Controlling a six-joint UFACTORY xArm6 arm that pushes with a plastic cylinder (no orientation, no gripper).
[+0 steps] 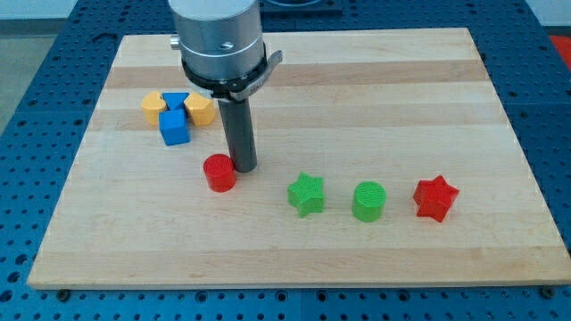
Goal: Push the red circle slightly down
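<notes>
The red circle (pixel 219 172) lies on the wooden board (pixel 375 89), left of the middle. My tip (pixel 243 167) stands just to the right of it and slightly above, touching or almost touching its upper right edge. The dark rod rises from there to the grey arm body at the view's top.
A green star (pixel 306 193), a green circle (pixel 368 201) and a red star (pixel 435 198) lie in a row to the right. At upper left sit a yellow block (pixel 154 108), a blue triangle (pixel 177 98), a blue cube (pixel 175 127) and another yellow block (pixel 200 109).
</notes>
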